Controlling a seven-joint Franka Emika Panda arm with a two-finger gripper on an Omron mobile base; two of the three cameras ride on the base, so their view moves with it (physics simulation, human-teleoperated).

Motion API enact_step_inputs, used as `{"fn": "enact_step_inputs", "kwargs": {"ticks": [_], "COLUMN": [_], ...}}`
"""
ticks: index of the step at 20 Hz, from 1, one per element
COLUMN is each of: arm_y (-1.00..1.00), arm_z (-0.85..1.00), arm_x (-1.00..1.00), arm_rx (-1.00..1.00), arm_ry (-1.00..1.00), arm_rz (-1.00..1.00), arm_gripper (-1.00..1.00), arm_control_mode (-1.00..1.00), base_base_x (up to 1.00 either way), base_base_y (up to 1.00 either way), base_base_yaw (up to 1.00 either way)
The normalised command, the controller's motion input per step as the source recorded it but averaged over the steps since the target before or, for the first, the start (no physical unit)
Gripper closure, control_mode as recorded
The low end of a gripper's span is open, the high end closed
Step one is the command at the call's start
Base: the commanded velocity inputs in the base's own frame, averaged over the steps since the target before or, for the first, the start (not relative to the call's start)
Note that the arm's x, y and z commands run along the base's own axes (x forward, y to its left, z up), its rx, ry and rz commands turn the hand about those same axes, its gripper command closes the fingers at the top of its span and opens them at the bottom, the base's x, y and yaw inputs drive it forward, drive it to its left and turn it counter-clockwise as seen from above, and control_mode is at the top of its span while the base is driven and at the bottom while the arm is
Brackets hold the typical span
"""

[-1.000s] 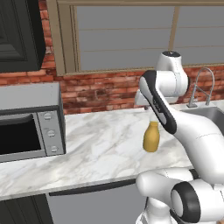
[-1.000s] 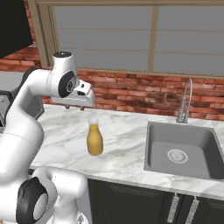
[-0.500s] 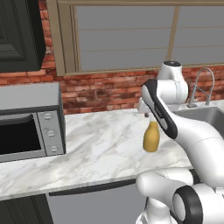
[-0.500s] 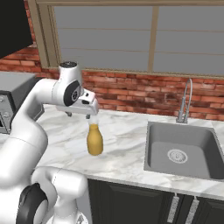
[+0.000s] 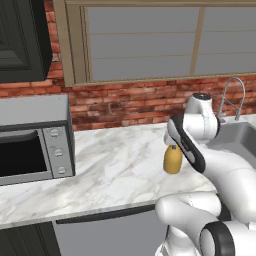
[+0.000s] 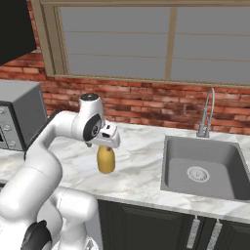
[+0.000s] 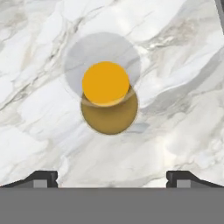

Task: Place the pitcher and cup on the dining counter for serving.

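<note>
Since a second ago, the gripper [image 7: 112, 177] has been lowered from well above the pitcher [image 6: 106, 159] to just over its neck, with its jaws spread wide and nothing held. The pitcher stands upright on the marble counter [image 5: 110, 165] by the brick wall, between the microwave [image 5: 35, 137] and the sink [image 6: 205, 168]. In the hand view, the pitcher's top lies ahead of the fingertips [image 7: 43, 177], so the hand should probably be centred over it before descent, then closed below the neck.
</note>
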Motion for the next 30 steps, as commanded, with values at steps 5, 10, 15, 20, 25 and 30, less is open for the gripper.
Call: {"fn": "enact_step_inputs", "kwargs": {"ticks": [5, 10, 15, 20, 25, 30], "arm_y": [0.00, 0.00, 0.00, 0.00, 0.00, -0.07], "arm_z": [-0.36, -0.03, 0.00, 0.00, -0.13, -0.15], "arm_x": [0.30, 0.36, 0.49, 0.38, 0.21, 0.09], "arm_rx": [0.00, 0.00, 0.00, 0.00, 0.00, 0.00], "arm_ry": [-0.13, -0.16, 0.00, 0.00, -0.10, -0.16], "arm_rz": [0.00, 0.00, 0.00, 0.00, 0.00, 0.00], "arm_gripper": [-1.00, -1.00, -1.00, -1.00, 1.00, 1.00], "arm_control_mode": [-1.00, -1.00, -1.00, -1.00, -1.00, -1.00], "base_base_x": [0.00, 0.00, 0.00, 0.00, 0.00, 0.00], "base_base_y": [0.00, 0.00, 0.00, 0.00, 0.00, 0.00], "base_base_yaw": [0.00, 0.00, 0.00, 0.00, 0.00, 0.00]}}
